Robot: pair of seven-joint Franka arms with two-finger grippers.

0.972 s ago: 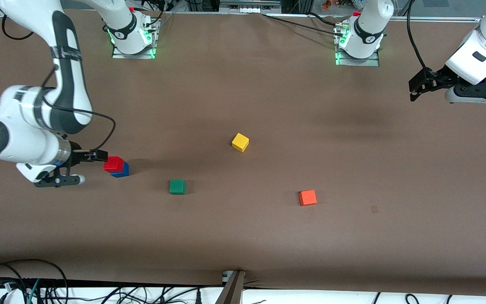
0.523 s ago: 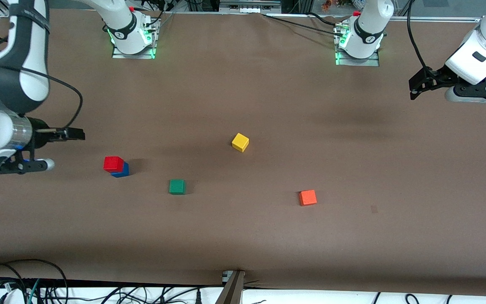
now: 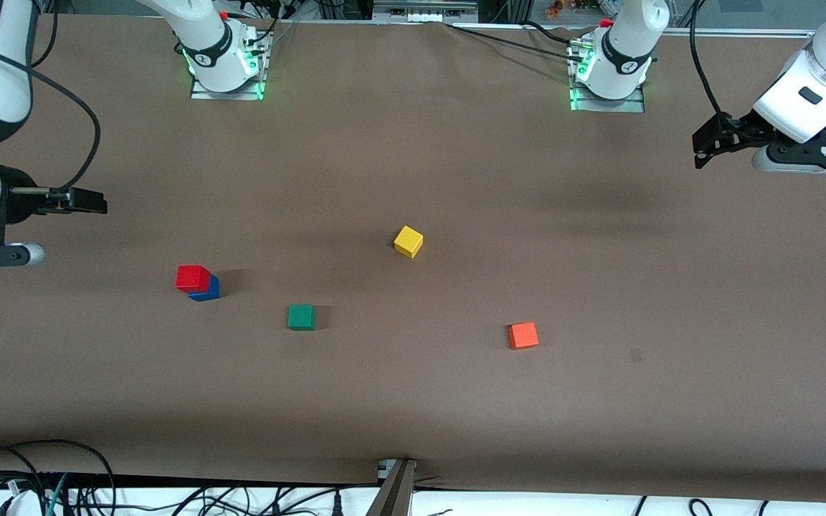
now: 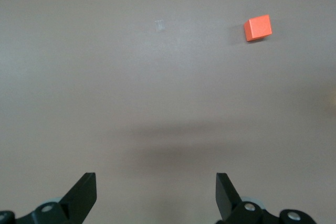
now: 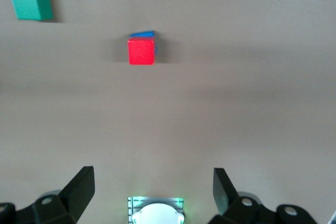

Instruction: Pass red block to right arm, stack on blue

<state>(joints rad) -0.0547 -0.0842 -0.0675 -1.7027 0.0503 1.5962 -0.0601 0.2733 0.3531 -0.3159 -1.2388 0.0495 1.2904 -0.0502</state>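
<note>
The red block (image 3: 193,277) sits on top of the blue block (image 3: 207,289), toward the right arm's end of the table. The right wrist view shows the red block (image 5: 142,51) with a sliver of the blue block (image 5: 143,34) under it. My right gripper (image 3: 90,203) is open and empty, up in the air over the table edge at the right arm's end, clear of the stack; its own view shows it (image 5: 152,187). My left gripper (image 3: 703,143) is open and empty, raised at the left arm's end, and it waits; its own view shows it (image 4: 156,190).
A green cube (image 3: 301,317) lies beside the stack toward the middle. A yellow cube (image 3: 409,241) lies mid-table. An orange-red cube (image 3: 523,335) lies toward the left arm's end, also in the left wrist view (image 4: 258,28). Cables hang along the front edge.
My right gripper has let go of the red block on the blue one and pulled up and away toward the right arm's end of the table. The stack stays put. The left arm barely moved.
</note>
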